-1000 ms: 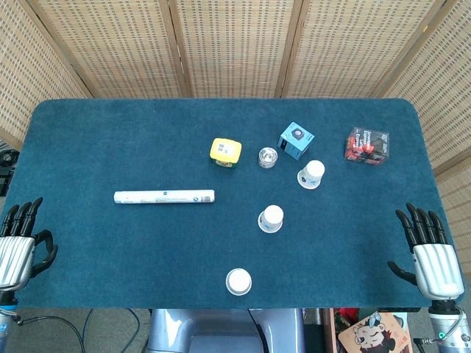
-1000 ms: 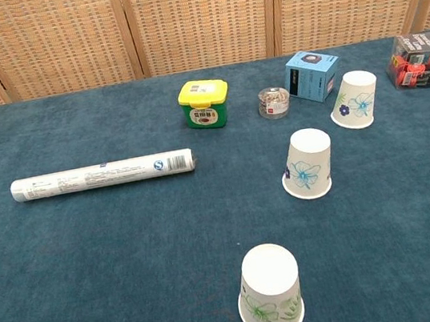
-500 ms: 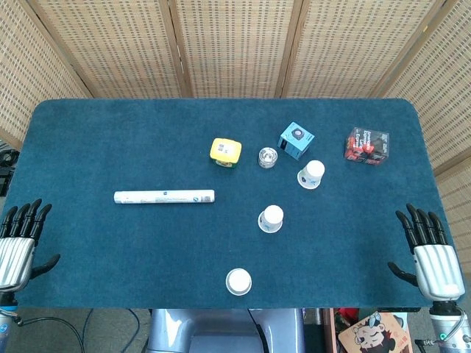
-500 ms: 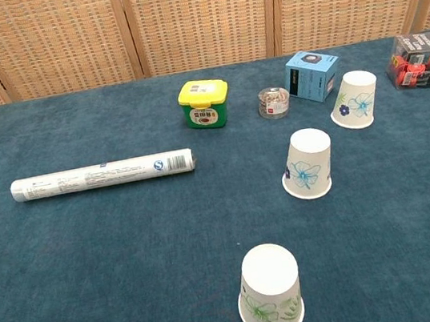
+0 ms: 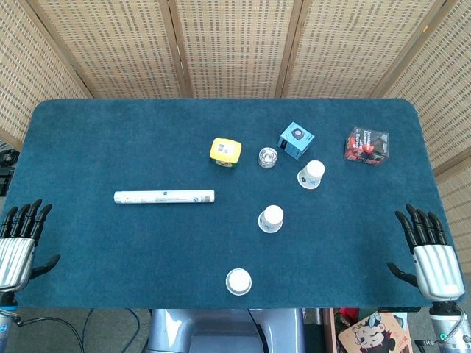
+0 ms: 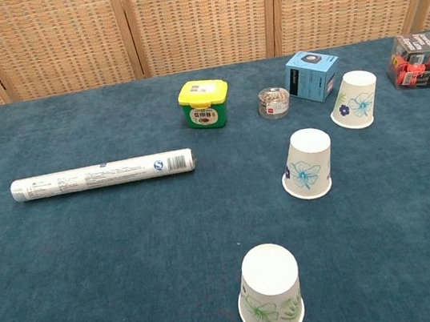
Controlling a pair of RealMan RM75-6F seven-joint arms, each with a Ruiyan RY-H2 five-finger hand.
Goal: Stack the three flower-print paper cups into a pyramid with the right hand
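Three flower-print paper cups stand upside down and apart on the blue table. The nearest cup has a green flower. The middle cup and the far cup carry blue flowers. My right hand hovers over the table's front right edge, fingers spread and empty, well away from every cup. At the front left edge my left hand hovers likewise, fingers apart, holding nothing. Neither hand shows in the chest view.
A white rolled tube lies left of centre. Behind the cups stand a yellow-lidded green tub, a small clear jar, a light blue box and a dark red-and-black box. Woven screens close off the back.
My left hand has opened slightly. The cups and right hand have not moved.
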